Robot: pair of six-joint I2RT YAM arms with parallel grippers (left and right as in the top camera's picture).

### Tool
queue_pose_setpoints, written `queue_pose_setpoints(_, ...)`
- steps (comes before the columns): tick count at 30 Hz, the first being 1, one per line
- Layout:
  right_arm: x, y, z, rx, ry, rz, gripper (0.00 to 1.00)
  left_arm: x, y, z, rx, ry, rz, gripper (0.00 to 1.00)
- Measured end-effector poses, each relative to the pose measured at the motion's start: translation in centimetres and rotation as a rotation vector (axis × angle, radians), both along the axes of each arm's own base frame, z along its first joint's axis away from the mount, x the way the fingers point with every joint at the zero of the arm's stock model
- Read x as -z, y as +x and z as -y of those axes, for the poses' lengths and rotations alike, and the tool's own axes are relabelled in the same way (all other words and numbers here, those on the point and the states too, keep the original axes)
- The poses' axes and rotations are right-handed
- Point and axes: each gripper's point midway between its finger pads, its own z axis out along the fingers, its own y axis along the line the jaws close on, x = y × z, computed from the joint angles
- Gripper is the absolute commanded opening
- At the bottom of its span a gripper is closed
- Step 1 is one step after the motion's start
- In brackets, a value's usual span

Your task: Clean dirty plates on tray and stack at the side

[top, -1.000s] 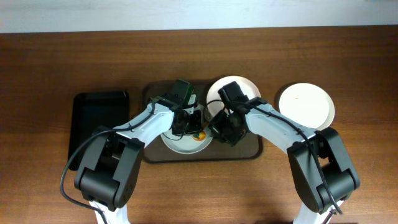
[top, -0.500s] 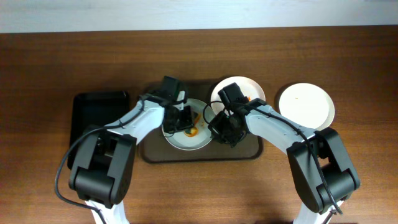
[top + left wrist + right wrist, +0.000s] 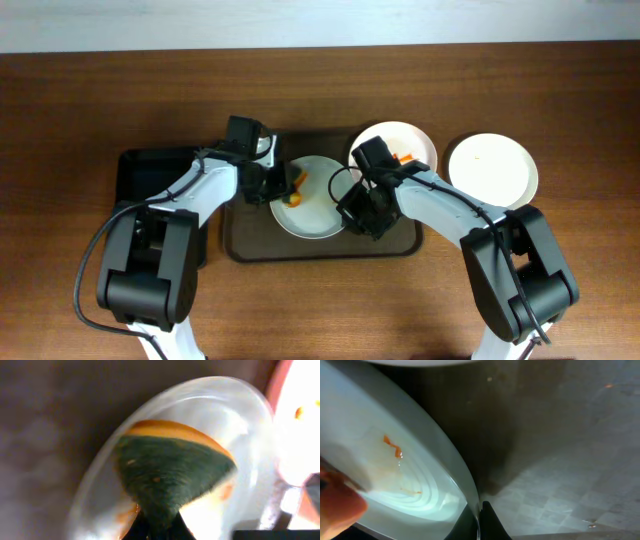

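Note:
A white plate [image 3: 318,210] smeared with orange sauce is held tilted over the dark brown tray [image 3: 320,247]. My right gripper [image 3: 352,213] is shut on its right rim; in the right wrist view the fingers [image 3: 480,521] pinch the rim of that plate [image 3: 395,475]. My left gripper [image 3: 280,186] is shut on a green and orange sponge [image 3: 292,189], pressed on the plate's upper left. In the left wrist view the sponge [image 3: 170,475] lies on the plate [image 3: 245,435]. A second sauced plate [image 3: 398,145] sits at the tray's back right. A plain white plate [image 3: 492,170] lies on the table to the right.
A smaller black tray [image 3: 158,185] lies on the table left of the brown tray, under my left arm. The brown tray's textured floor [image 3: 560,460] shows beneath the held plate. The two arms meet close together over the tray.
My left gripper has moved the sponge leftward across the plate, from near its centre to its upper left edge. The right gripper keeps its hold; the plate has shifted slightly.

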Motion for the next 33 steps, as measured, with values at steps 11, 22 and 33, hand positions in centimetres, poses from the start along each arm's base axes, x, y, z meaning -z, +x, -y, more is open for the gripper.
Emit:
queue_pose_setpoints(11,0.2,-0.1,0.1,0.003,-0.005,-0.003,0.04,-0.8,-0.5,3.9,-0.111,-0.093,-0.085,0.0)
queue_pose_setpoints(22,0.2,-0.1,0.1,0.003,-0.005,-0.004,0.04,-0.2,-1.3,5.6,-0.205,-0.052,-0.131,0.0)
queue_pose_setpoints(33,0.2,-0.1,0.1,0.003,-0.006,-0.003,0.04,1.0,0.0,-0.8,-0.215,0.341,0.061,0.0)
